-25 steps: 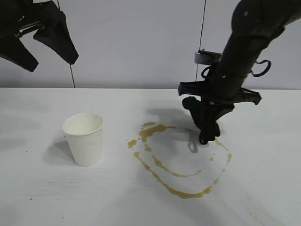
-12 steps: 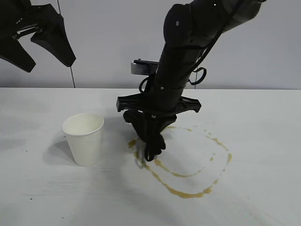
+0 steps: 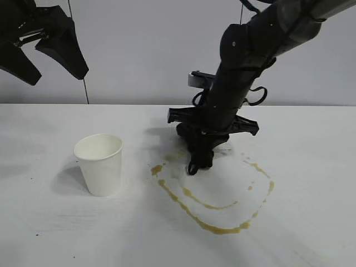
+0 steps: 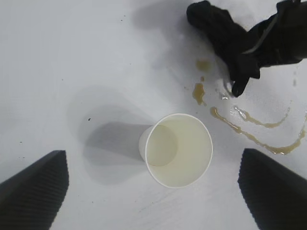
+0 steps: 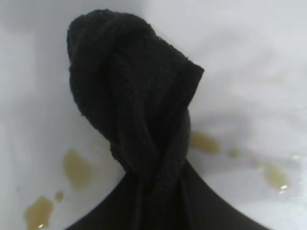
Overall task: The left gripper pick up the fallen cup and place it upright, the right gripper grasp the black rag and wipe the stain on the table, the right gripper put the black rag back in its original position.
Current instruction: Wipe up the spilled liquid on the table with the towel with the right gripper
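The white cup (image 3: 99, 164) stands upright on the white table (image 3: 50, 222), left of the stain; it also shows in the left wrist view (image 4: 178, 149). My left gripper (image 3: 44, 53) hangs high at the far left, open and empty, its fingers (image 4: 33, 184) wide apart above the cup. My right gripper (image 3: 201, 146) is shut on the black rag (image 3: 196, 161) and presses it on the table at the stain's upper left part. The rag (image 5: 132, 100) fills the middle of the right wrist view. The yellowish-brown stain (image 3: 214, 197) rings the table's middle; its upper left arc still shows blotches.
Grey wall panels (image 3: 156, 50) stand behind the table. The right arm (image 3: 261, 44) reaches in from the upper right over the stain. Brown blotches (image 5: 76, 167) lie beside the rag.
The right gripper swept the rag left across the stain's upper part, then back right towards the middle. The upper left blotches have faded. The cup and left gripper have not moved.
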Motion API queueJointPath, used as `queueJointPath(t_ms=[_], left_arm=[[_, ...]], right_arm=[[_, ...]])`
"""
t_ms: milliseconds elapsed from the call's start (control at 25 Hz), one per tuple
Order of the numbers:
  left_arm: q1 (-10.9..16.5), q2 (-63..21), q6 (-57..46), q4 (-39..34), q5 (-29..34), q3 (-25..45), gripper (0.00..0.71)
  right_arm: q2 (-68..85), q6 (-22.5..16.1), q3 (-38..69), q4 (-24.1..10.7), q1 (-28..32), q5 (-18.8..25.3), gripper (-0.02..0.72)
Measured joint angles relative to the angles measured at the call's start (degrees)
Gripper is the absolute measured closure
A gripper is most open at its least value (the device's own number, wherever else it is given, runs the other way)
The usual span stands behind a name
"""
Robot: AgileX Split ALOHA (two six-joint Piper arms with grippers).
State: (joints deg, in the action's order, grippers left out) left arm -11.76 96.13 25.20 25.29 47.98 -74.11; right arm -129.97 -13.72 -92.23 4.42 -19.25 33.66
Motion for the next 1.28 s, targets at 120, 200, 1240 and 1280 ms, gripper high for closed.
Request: queueJointPath(t_ms=[120,200,1240,1280], left_arm=[[0.0,0.0,0.0,-0.1,0.0,0.0,0.017],[0.0,0.0,0.0,-0.1,0.0,0.0,0.017],[0.0,0.0,0.0,-0.1,-0.3,0.0,0.016],[0.0,0.0,0.0,-0.1,-0.3,0.0,0.016]], right_arm=[[0.0,0.0,-0.3,-1.5,3.8,1.8,0.618],[0.5,0.5,0.0,-2.1,5.5,3.5,0.618],[21.8,-4.0,40.5,-3.1,-12.8,-13.3,0.619],[20.8,-4.2,38.8,-3.1,-13.3,-12.6,0.619]])
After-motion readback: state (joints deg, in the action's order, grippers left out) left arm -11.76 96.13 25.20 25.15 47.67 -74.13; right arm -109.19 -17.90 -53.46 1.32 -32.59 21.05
